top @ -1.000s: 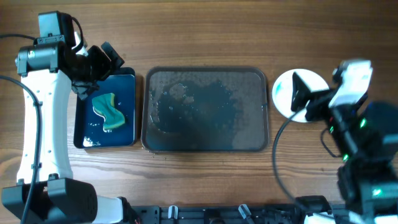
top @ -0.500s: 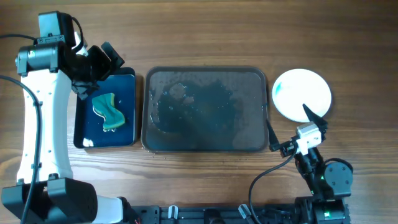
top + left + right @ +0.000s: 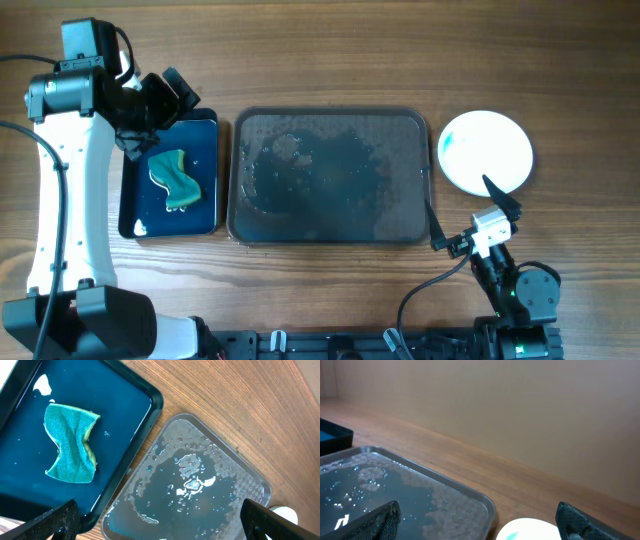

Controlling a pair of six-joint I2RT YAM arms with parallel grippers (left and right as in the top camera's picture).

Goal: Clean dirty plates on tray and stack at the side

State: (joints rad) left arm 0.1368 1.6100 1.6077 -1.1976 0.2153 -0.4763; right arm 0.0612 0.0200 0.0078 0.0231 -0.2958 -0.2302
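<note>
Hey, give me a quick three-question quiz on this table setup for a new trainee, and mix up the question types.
1. Which side of the grey tray is the white plate on, the robot's left or right?
2. True or false: the green sponge lies in the small black tray.
3. The grey tray holds: A) a plate, B) a cup, C) only water.
Key: 1 right; 2 true; 3 C.

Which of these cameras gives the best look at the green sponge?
The left wrist view: the sponge appears large, whole and unobstructed, lying in the blue-lined tray. The overhead view shows it whole but small. The right wrist view misses it.
</note>
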